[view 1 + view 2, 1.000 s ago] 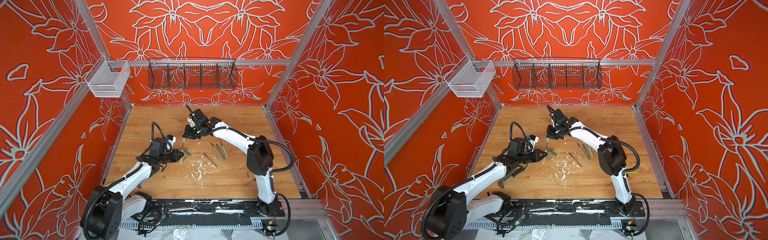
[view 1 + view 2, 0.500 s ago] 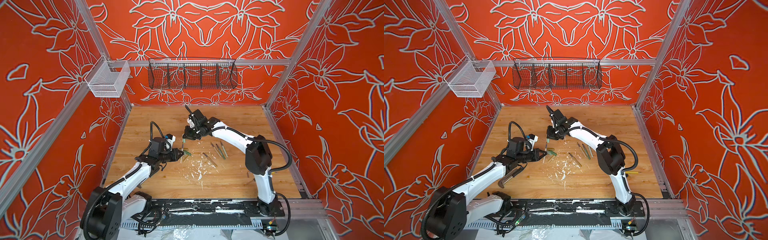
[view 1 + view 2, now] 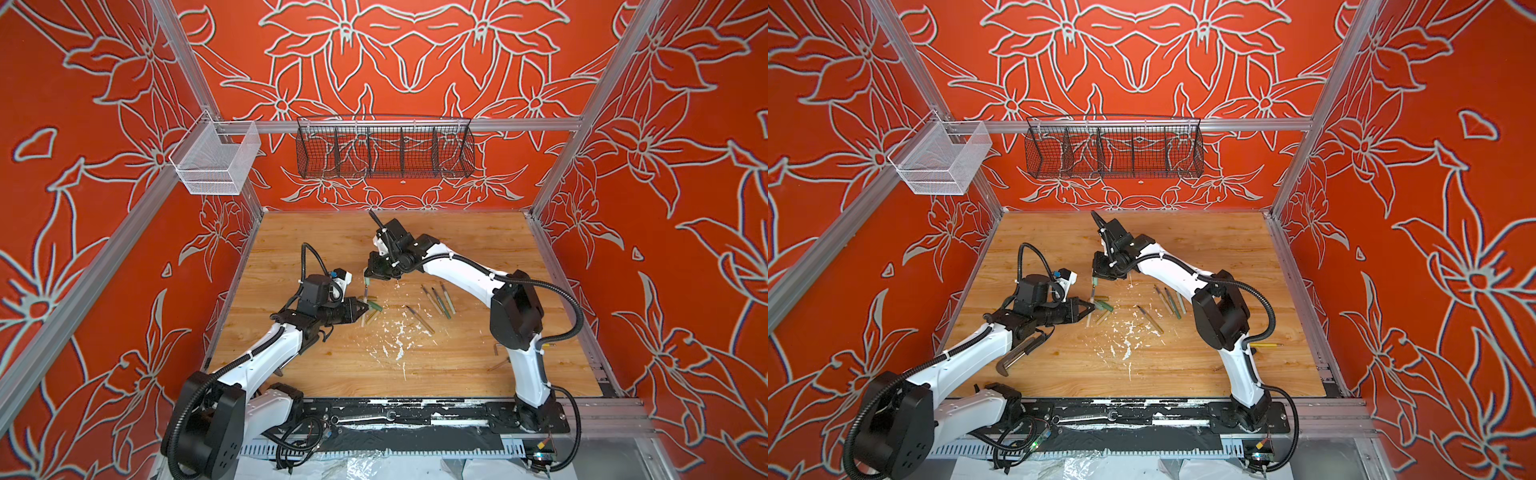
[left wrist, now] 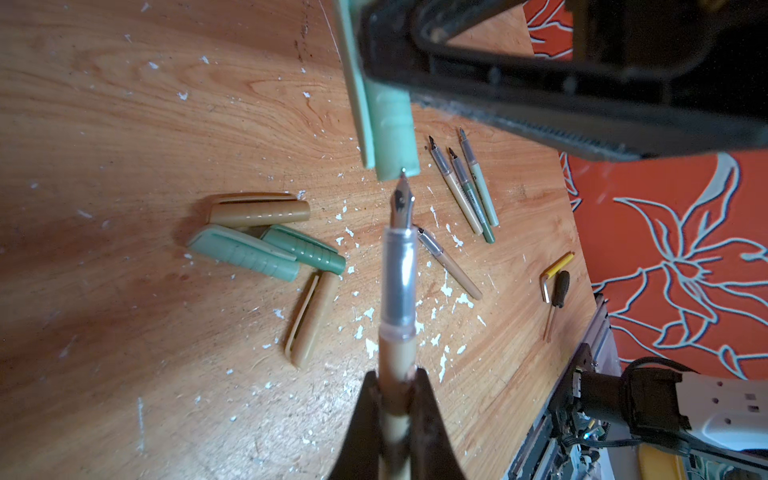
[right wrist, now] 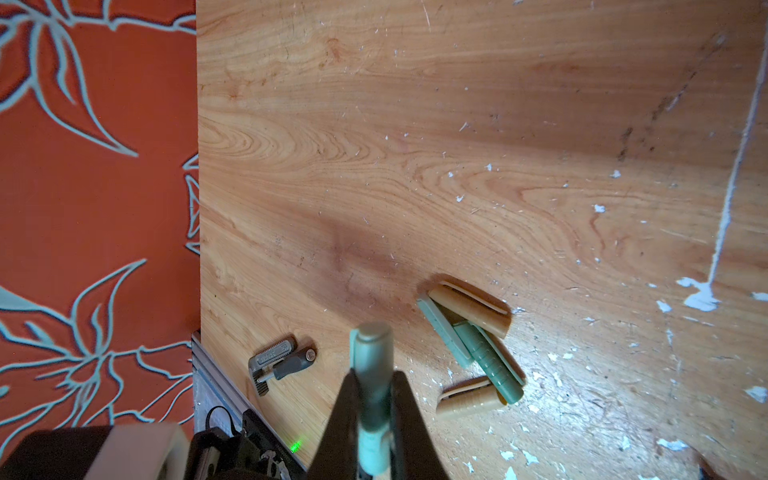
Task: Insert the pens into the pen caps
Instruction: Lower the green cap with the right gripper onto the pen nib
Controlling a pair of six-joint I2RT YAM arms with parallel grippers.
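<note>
Where pen meets cap: the nib of the pen point(image 4: 398, 266) sits right at the mouth of the cap point(image 4: 392, 137). It seems to touch the rim and is not yet inside.
Direction from the jaws: from the left gripper point(image 4: 395, 380) the cap lies straight ahead along the pen, mouth facing nib.
Axes: pen and cap run nearly in one line, with the cap leaning a little off. The tip looks nearer one side of the mouth than its middle, so I judge a small sideways trim is needed before any push.
Left jaws: pressed onto the tan barrel just behind the silver section, leaving the nib end free.
Right jaws: the right gripper point(image 5: 376, 380) pinches the pale green cap across its body, and the closed end shows past the fingers.
Nearer arm: neither, since both are at the joint. In both top views the cap hangs under the right gripper, just beside the left one.
Left arm: low and stretched toward the middle, wrist about level.
Right arm: reaches across the middle, wrist bent down.
Rest of the task: four loose caps point(image 4: 243, 251) lie clustered on the table point(image 4: 124, 124) near the joint. Four loose pens point(image 4: 461, 187) lie toward the right arm's side, uncapped.
Risk: a nib caught on the rim may bend or skid off.
</note>
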